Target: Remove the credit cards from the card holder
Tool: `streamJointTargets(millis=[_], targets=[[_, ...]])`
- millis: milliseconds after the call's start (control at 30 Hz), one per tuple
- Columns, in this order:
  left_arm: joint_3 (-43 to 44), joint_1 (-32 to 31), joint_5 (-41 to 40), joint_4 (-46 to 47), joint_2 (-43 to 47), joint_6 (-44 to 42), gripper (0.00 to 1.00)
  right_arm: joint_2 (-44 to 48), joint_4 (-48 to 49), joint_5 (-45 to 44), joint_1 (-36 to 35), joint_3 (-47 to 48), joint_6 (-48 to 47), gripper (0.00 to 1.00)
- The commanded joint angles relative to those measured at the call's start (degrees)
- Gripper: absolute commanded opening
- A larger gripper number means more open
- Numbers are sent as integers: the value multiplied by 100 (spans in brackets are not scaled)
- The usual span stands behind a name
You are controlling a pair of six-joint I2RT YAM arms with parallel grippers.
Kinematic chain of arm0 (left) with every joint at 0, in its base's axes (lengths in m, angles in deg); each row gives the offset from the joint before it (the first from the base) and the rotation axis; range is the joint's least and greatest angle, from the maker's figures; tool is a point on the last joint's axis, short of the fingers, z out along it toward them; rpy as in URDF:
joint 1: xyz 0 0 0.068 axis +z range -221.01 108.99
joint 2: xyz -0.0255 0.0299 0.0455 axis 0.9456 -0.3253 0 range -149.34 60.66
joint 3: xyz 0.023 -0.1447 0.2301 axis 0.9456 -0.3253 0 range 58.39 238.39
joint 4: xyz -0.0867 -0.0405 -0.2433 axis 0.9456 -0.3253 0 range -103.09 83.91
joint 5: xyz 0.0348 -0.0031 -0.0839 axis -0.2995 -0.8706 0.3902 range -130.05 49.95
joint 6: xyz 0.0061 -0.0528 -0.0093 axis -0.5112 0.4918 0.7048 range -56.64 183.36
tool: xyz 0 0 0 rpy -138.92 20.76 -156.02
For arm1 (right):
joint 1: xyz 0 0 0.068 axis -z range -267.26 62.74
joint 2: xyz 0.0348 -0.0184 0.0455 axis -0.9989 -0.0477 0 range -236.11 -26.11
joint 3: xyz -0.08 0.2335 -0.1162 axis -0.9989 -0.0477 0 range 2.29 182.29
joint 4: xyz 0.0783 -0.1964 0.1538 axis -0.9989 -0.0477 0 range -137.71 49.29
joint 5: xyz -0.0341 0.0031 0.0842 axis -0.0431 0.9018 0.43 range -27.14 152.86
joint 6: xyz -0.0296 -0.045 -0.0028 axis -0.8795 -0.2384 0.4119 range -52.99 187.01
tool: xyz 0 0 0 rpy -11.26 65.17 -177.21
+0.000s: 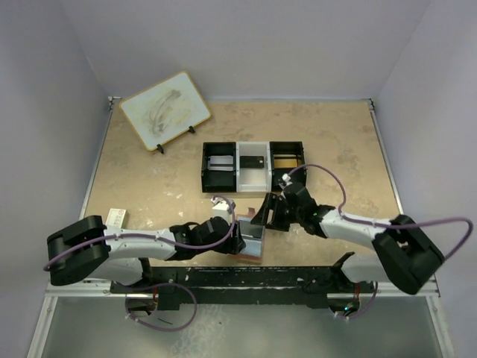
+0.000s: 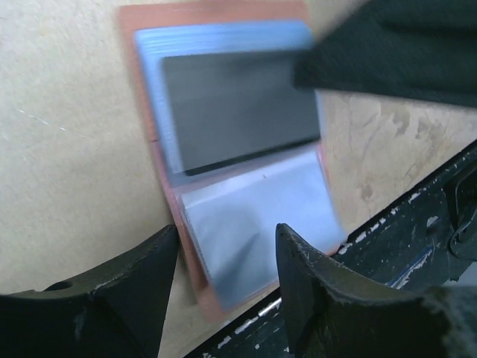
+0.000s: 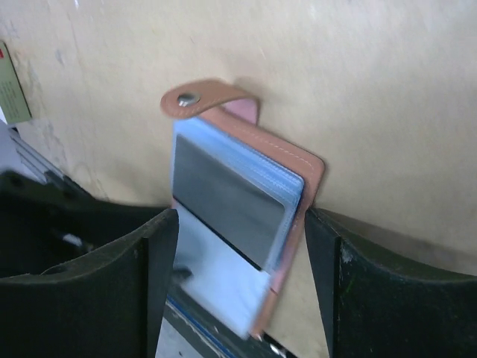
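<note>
Card holder lies open on the table by the front edge, between both arms. Left gripper is spread over its near end, pinching nothing. Right gripper is spread either side of it; can't tell if it presses. Dark credit card looks thin, stiff, slick; sleeves floppy. I'd pin the leather and pull the card's exposed edge.

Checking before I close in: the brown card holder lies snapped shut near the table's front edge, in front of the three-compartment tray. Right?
Not shut: the card holder lies open, its strap unfastened and a dark card showing in a sleeve, per the right wrist view. The rest holds: near the table's front edge, in front of the tray.
</note>
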Motion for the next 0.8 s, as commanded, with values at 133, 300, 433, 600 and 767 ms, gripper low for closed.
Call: streamJointTargets(millis=[133, 300, 433, 600, 767], targets=[[201, -744, -492, 610, -322, 620, 51, -1558, 546, 632, -22, 1474, -908, 69], [558, -1227, -911, 703, -760, 829, 51, -1535, -183, 292, -28, 1742, -1200, 69], [883, -1815, -1970, -13, -518, 1001, 52, -888, -1247, -993, -22, 2038, -1290, 73], [792, -1863, -2765, -1152, 352, 1009, 54, 65, -1180, -1228, -17, 1571, -716, 69], [822, -1269, -2771, -2093, 979, 687, 54, 744, 540, -496, -62, 341, 388, 54]])
